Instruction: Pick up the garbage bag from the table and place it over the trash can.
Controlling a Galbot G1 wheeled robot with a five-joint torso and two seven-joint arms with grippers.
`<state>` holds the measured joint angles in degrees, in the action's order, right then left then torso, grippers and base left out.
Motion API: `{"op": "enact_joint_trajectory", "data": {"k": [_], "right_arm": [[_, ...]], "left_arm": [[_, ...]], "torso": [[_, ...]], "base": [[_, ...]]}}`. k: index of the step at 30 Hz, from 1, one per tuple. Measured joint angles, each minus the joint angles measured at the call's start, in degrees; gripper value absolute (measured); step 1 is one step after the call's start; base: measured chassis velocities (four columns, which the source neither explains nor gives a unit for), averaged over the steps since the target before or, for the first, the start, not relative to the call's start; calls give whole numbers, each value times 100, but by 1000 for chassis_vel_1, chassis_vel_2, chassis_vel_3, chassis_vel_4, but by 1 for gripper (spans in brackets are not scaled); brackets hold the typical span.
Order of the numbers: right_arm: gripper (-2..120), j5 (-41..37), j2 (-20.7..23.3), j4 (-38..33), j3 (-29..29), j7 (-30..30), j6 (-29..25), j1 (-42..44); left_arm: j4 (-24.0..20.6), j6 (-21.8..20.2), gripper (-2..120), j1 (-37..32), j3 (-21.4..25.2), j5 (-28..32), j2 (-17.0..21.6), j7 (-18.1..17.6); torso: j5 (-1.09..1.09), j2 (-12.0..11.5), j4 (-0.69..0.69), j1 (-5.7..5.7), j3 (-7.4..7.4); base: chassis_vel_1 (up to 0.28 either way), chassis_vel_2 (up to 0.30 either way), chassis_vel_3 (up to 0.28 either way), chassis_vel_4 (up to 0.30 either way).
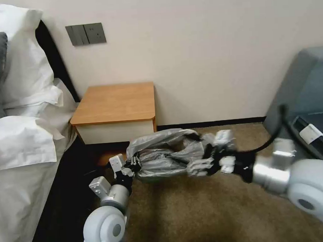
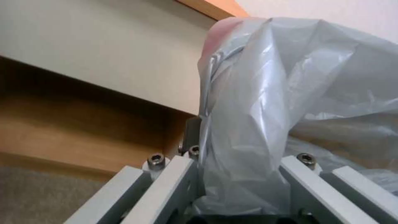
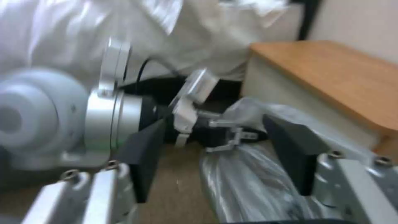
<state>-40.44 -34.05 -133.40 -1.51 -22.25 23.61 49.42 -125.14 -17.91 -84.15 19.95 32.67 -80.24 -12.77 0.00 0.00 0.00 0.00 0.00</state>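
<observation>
The grey crinkled garbage bag (image 1: pixel 163 155) hangs stretched just above the carpet in front of the table (image 1: pixel 116 102). My left gripper (image 1: pixel 134 165) is shut on the bag's left end. In the left wrist view the plastic (image 2: pixel 265 109) bunches up between that gripper's fingers (image 2: pixel 174 183), and its pinkish rim shows near the top. My right gripper (image 1: pixel 202 165) is at the bag's right end. In the right wrist view its black pads (image 3: pixel 145 155) stand wide apart, open, with the bag (image 3: pixel 248 180) lying along one of them. The left gripper (image 3: pixel 224 137) shows farther off. The trash can is hidden.
A bed with white pillows (image 1: pixel 21 89) flanks the table on the left. A grey sofa (image 1: pixel 305 90) stands at the right. Brown carpet (image 1: pixel 211 216) spreads out in front of me. The wall runs close behind the table.
</observation>
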Motion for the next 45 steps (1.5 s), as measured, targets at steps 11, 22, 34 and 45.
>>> {"op": "enact_joint_trajectory", "data": {"k": [11, 22, 34, 45], "right_arm": [[21, 1461, -807, 1376, -2012, -308, 292, -1918], [0, 2805, -1168, 1868, -2337, -215, 407, -2040], [0, 3849, -1574, 2101, -2715, 189, 1082, -1991], [0, 3980, -1833, 2443, -2901, 362, 1398, -2016]], "left_arm": [[-102, 112, 5, -160, 69, -481, 68, 467], [-144, 120, 5, -173, 50, -470, 21, 516], [-193, 125, 5, -251, 40, -472, -26, 571], [-213, 142, 5, -341, 41, -491, -134, 576]], "torso": [[-1, 0, 1, 0, 0], [0, 0, 0, 0, 0], [0, 0, 0, 0, 0], [0, 0, 1, 0, 0]], "base": [[0, 0, 0, 0], [0, 0, 0, 0], [0, 0, 0, 0], [0, 0, 0, 0]]}}
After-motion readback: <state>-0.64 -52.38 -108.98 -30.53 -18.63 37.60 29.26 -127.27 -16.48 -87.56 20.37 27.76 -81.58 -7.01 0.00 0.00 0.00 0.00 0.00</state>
